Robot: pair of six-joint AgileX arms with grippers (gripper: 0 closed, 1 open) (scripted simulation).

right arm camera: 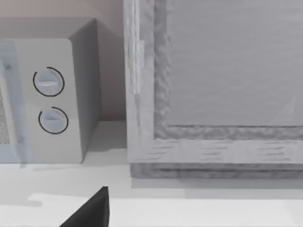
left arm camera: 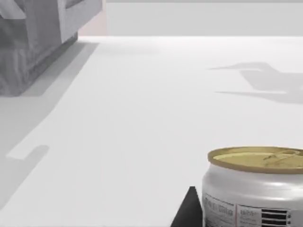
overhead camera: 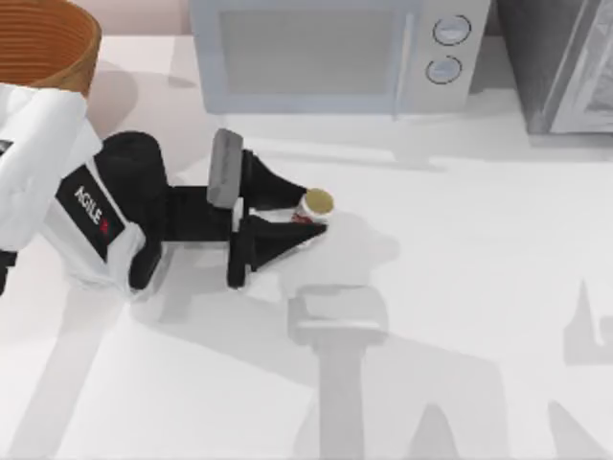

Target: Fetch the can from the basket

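The can [overhead camera: 317,201], white with a red label patch and a gold-tan top, stands upright a little left of the table's middle. My left gripper [overhead camera: 312,213] reaches in from the left and is shut on it, one black finger on each side. The left wrist view shows the can [left arm camera: 255,187] close up, with a dark fingertip [left arm camera: 188,210] against its side. The basket [overhead camera: 48,43], orange-brown and ribbed, sits at the far left corner, behind the left arm and well apart from the can. A dark part of my right gripper [right arm camera: 90,213] faces the back of the table.
A grey microwave [overhead camera: 335,53] with two round knobs stands along the back edge. A grey cabinet [overhead camera: 565,67] fills the back right corner. Open white table lies to the right of and in front of the can.
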